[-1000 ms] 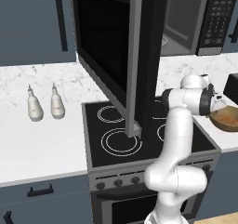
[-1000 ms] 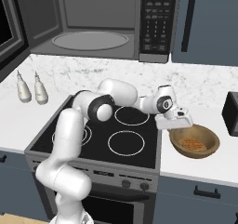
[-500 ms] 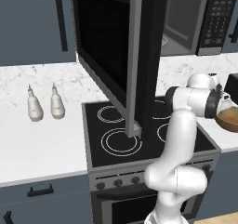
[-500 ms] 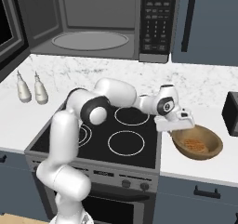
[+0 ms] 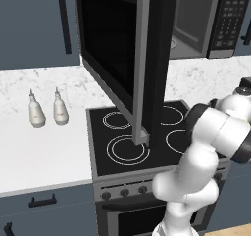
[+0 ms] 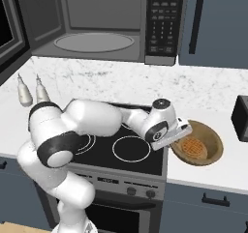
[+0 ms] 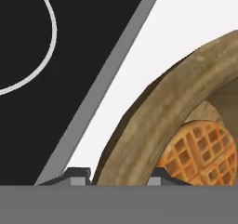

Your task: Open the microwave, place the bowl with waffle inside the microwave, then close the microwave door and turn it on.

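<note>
You have the microwave [image 6: 97, 24] mounted above the stove [image 6: 127, 147], its microwave door [image 5: 137, 59] swung fully open and standing edge-on out over the stove's 4 rings. The white counter [image 6: 213, 171] carries the bowl with waffle [image 6: 197, 143] just right of the stove's right edge, near the counter's front. Your gripper [image 7: 115, 175] is down at the bowl's left rim: in the hand view 1 finger sits outside the wooden wall and 1 inside beside the waffle, straddling the rim, jaws partly closed around it. 2 white bottles [image 5: 46, 110] stand on the counter left of the stove.
</note>
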